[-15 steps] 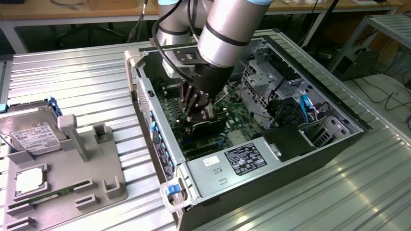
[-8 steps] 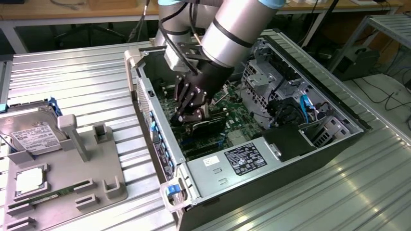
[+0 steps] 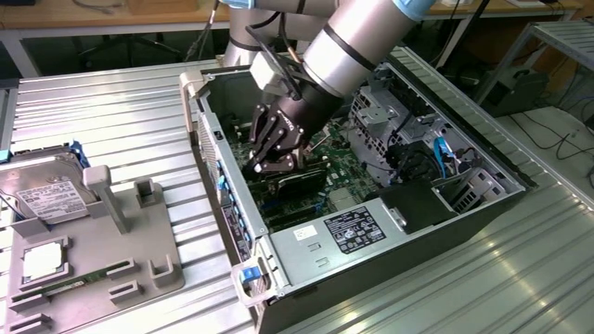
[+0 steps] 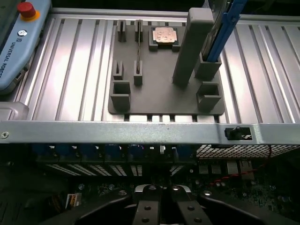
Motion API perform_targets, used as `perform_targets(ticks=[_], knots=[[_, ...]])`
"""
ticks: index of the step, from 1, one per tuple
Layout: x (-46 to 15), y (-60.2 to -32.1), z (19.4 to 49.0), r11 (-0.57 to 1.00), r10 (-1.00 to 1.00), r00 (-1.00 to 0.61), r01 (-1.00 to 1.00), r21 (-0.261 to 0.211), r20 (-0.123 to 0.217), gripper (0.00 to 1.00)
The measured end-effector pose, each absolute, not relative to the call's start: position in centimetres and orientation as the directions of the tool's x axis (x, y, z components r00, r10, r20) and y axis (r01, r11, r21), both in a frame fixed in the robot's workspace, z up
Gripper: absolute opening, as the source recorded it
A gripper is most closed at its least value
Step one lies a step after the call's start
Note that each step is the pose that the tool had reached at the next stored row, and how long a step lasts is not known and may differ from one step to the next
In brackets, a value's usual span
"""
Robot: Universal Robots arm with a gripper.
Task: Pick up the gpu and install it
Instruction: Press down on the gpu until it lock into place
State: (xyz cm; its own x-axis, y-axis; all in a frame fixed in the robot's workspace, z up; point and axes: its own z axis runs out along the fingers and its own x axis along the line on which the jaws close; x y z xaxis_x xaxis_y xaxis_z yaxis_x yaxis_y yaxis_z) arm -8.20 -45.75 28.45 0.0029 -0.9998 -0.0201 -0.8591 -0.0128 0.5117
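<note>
Exterior view, left to right: grey plastic parts fixture [image 3: 139, 257] on the ribbed aluminium table [image 3: 111, 118], holding a boxy silver hard drive with white label [image 3: 42, 191], a square silver CPU chip [image 3: 42, 261] and a narrow green memory stick [image 3: 60, 285]. To its right, the open black-and-silver PC tower case [image 3: 307, 243] lies on its side, green motherboard [image 3: 348, 167] exposed.

The gpu [image 3: 299, 182]: thin flat black circuit card, dark cooler face showing; bracket edge is hidden from here. It sits down inside the case on the motherboard, directly under the arm's tool, near the rear wall of the chassis.

Black two-finger gripper [image 3: 271, 165] reaches down into the case, fingers drawn fully together, tips at the card's upper edge. Contact looks likely; can't tell if anything is actually pinched between them. In the wrist view the gripper [image 4: 161, 206] shows its finger links closed up against each other over the dark case interior, with the silver chassis rail [image 4: 140, 131] and the fixture [image 4: 159, 93] beyond.

Orientation: the card's long axis runs roughly from the case's rear wall towards its interior, angled slightly up-right in the exterior view. Card looks about level with the board; seating in the slot isn't discernible.
</note>
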Motion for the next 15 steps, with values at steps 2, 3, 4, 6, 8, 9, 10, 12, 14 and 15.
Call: perform_targets(ticks=[2,3,4,6,8,9,10,12,14,15], knots=[[-8.21,-45.75,28.38,-0.012,-1.000,0.003,-0.856,0.517,-0.020,0.11],[-8.23,-45.75,28.35,-0.013,-1.000,0.003,-0.856,0.517,-0.020,0.11],[-8.27,-45.74,28.32,-0.013,-1.000,0.003,-0.856,0.517,-0.020,0.11],[-8.41,-45.74,28.27,-0.013,-1.000,0.003,-0.856,0.518,-0.020,0.11],[-8.55,-45.73,28.21,-0.013,-1.000,0.003,-0.855,0.518,-0.020,0.11],[-8.56,-45.73,28.16,-0.013,-1.000,0.003,-0.855,0.518,-0.020,0.11],[-8.57,-45.74,28.10,-0.013,-1.000,0.003,-0.855,0.519,-0.020,0.11],[-8.57,-45.78,27.99,-0.013,-1.000,0.003,-0.853,0.521,-0.020,0.11],[-8.54,-45.82,27.87,-0.013,-1.000,0.003,-0.853,0.522,-0.020,0.11],[-8.49,-45.82,27.79,-0.013,-1.000,0.003,-0.853,0.522,-0.020,0.11]])
